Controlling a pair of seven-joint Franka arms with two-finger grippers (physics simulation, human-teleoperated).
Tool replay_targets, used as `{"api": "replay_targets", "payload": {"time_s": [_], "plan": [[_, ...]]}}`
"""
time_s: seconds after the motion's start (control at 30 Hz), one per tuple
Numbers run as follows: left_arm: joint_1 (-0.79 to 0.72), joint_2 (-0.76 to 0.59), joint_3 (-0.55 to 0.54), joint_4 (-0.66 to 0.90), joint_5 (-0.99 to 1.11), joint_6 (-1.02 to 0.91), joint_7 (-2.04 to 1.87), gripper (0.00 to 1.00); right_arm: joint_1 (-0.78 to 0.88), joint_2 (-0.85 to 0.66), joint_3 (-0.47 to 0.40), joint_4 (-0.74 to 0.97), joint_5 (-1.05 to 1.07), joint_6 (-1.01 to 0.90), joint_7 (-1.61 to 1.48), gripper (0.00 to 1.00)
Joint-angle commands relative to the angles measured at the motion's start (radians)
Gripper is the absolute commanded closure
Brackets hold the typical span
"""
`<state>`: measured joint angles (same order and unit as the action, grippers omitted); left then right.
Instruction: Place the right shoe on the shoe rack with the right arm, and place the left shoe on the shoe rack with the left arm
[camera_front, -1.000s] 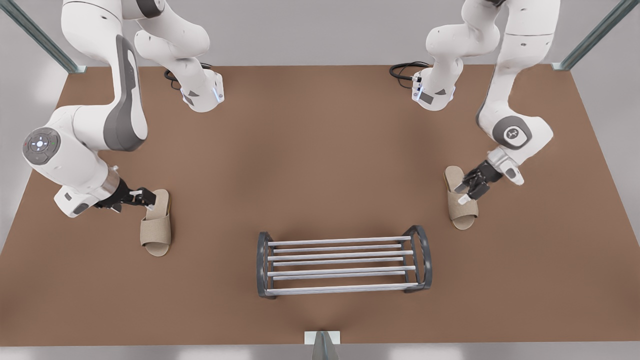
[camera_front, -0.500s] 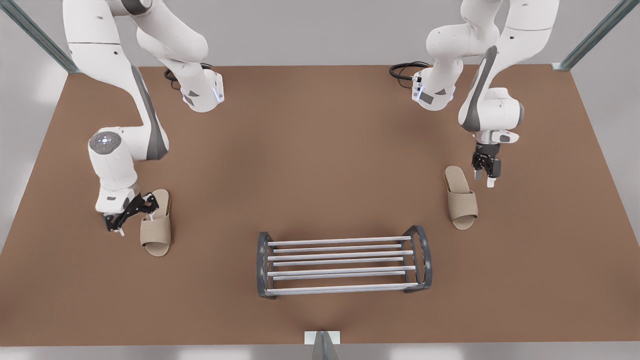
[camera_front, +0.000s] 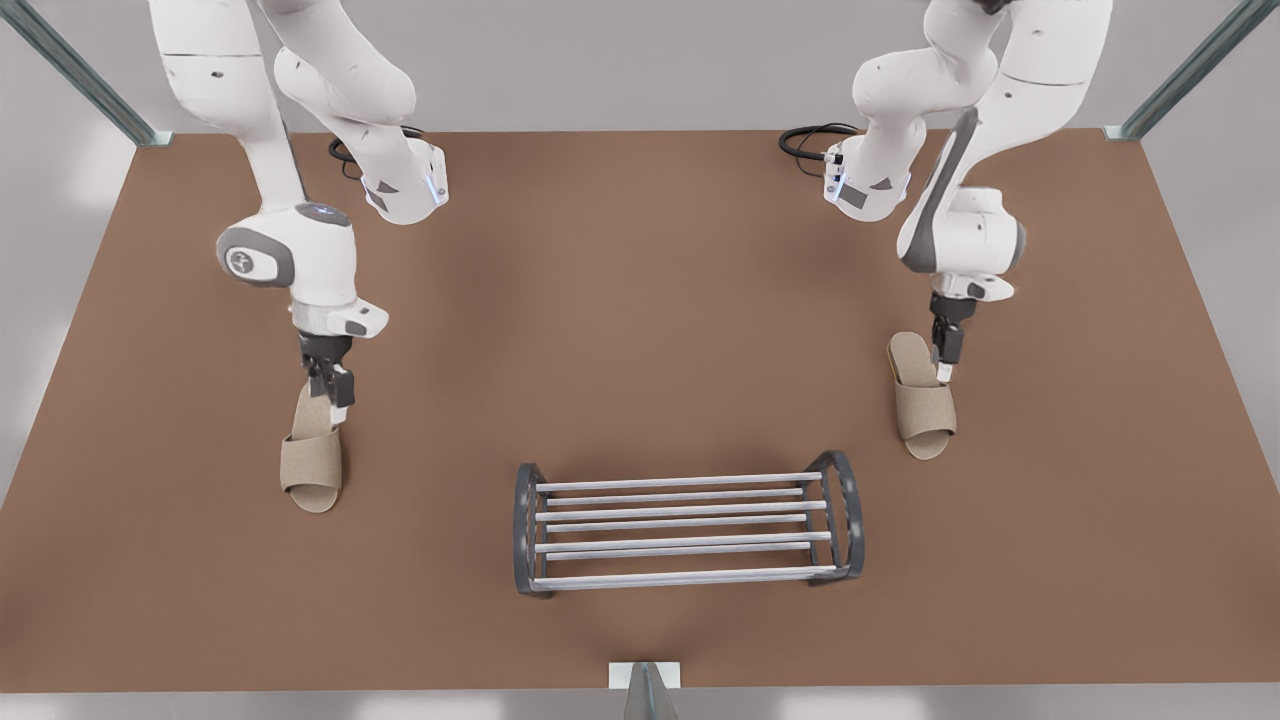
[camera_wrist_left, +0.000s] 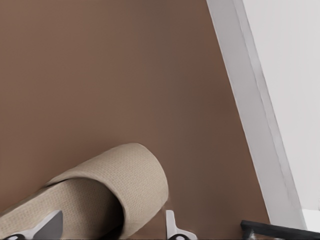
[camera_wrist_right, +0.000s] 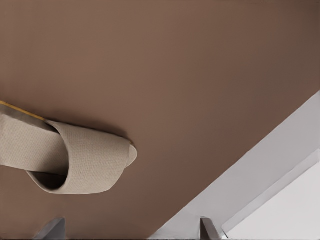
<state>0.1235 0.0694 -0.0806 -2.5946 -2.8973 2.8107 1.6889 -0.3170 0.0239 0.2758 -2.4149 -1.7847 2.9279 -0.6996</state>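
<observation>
The shoe rack (camera_front: 685, 525) stands bare on the brown table (camera_front: 640, 250), near its front edge and about midway between the two beige slippers, both of which lie flat with their toes toward that edge. The left shoe (camera_front: 925, 410) is on the front view's right. The left gripper (camera_front: 945, 368) hangs at its far outer side, pointing straight down. From the front its fingers overlap and cannot be told apart, but the left wrist view shows the left gripper (camera_wrist_left: 112, 226) with its fingertips (camera_wrist_left: 172, 227) spread either side of the left shoe's (camera_wrist_left: 125, 190) strap, not pinching it. A dark bar (camera_wrist_left: 280, 229) cut off at that picture's corner is hard to identify. The right shoe (camera_front: 312, 460) is on the front view's left, its heel hidden under the right gripper (camera_front: 335, 388). The right wrist view shows the right gripper (camera_wrist_right: 130, 230) spread wide and holding nothing, with only its tips in frame. There the right shoe's (camera_wrist_right: 85, 160) heel is cut off.
</observation>
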Motion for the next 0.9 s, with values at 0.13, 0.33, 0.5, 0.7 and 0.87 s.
{"api": "replay_targets", "payload": {"time_s": [0.13, 0.33, 0.5, 0.7, 0.87], "plan": [[-0.077, 0.044, -0.008, 0.022, -0.281, -0.045, -0.055, 0.00, -0.085, 0.080, 0.011, 0.025, -0.509, -0.171, 1.741, 0.00], [-0.071, 0.063, -0.007, 0.037, -0.290, -0.043, -0.135, 0.00, -0.122, 0.183, 0.006, 0.043, -0.850, -0.176, 2.465, 0.00], [-0.038, 0.072, -0.007, 0.045, -0.269, -0.050, -0.132, 0.00, -0.123, 0.209, 0.011, -0.010, -1.233, -0.328, 2.843, 0.00], [-0.024, 0.101, -0.007, 0.077, -0.266, -0.046, -0.132, 0.00, -0.146, 0.290, 0.011, -0.006, -1.357, -0.426, 2.968, 0.00], [0.001, 0.125, -0.007, 0.110, -0.258, -0.046, -0.130, 0.00, -0.145, 0.320, 0.010, 0.011, -1.504, -0.547, 2.953, 0.00]]}}
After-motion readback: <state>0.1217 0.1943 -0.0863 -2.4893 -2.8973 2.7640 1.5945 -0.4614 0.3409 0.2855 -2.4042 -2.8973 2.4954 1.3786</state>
